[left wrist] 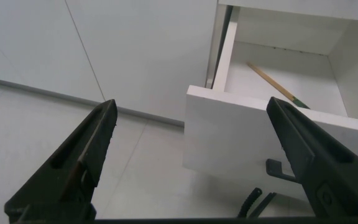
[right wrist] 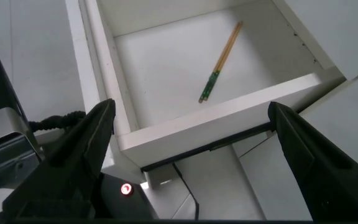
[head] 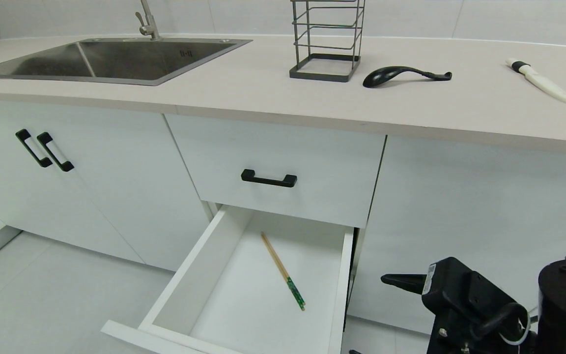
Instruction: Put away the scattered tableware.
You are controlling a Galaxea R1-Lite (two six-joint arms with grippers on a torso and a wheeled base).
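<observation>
The pair of wooden chopsticks with green ends [head: 283, 270] lies slantwise in the pulled-out white drawer [head: 199, 268]. It is well apart from the right gripper [right wrist: 190, 106] above and the left gripper [left wrist: 190, 106] off the drawer's front, both spread wide and empty. On the pale countertop [head: 263, 93] above, a black curved spoon [head: 401, 74] and a white knife with a black band [head: 538, 79] lie near a dark wire rack [head: 326, 44].

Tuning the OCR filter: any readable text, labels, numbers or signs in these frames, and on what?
No text can be read in any view.
White sticker on the right arm: print too small to read.
Chopsticks in the open drawer: green patterned ends, any writing too small to tell.
Dark marks on the back wall of the sink: they look like slots, not letters.
</observation>
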